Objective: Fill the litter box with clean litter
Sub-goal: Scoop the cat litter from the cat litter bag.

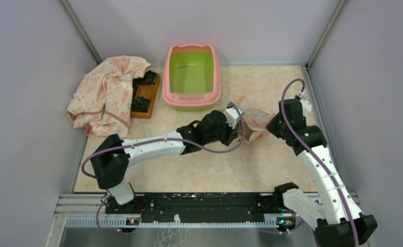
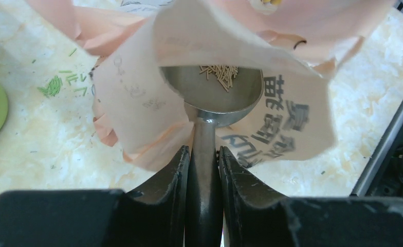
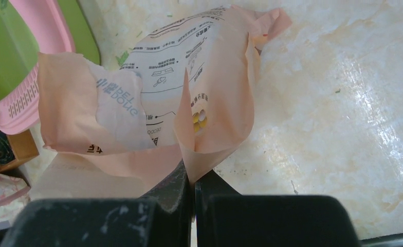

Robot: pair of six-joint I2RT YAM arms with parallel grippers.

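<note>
Right of the worktop's centre, the left gripper (image 2: 204,152) clamps the scoop (image 2: 212,90) of clean litter (image 2: 219,72) inside the bag (image 3: 209,67) pinched shut-jawed by the right gripper (image 3: 191,175); the litter box (image 1: 191,101) lies far-edgeward, slightly left.

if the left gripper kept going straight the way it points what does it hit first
The left gripper holds the scoop, whose bowl sits in the open mouth of the bag. Pushing on would likely drive it into the bag's inner wall first, though depth inside is unclear.
</note>
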